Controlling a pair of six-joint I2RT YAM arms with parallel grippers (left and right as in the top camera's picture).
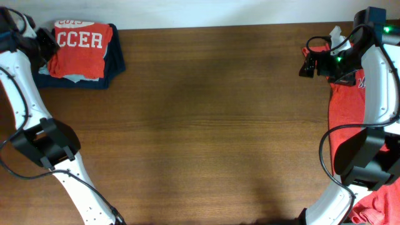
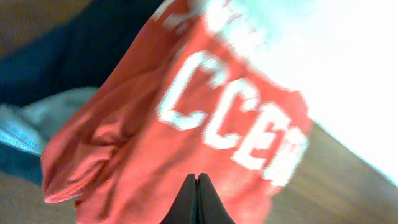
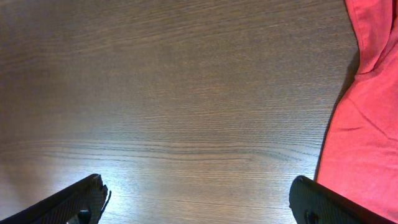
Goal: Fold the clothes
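One folded shirt (image 1: 80, 51) is stacked at desk's (image 1: 212, 125) far-left corner; left claw (image 2: 197, 199) clenched, empty. Probably nxt: unfolded shirt (image 3: 364, 124) at right edge is to be grasped by right claw (image 3: 199, 190), released wide.

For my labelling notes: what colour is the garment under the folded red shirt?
Dark navy blue; the garment under the folded shirt shows best in the overhead view.

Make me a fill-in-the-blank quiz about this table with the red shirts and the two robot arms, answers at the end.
1. The folded red shirt lies on a dark ___ garment.
2. Its visible white letters read ___.
3. The left gripper is ___, while the right gripper is open over bare table.
4. The unfolded red shirt lies beside the ___ gripper.
Missing words: blue; CCER; shut; right.
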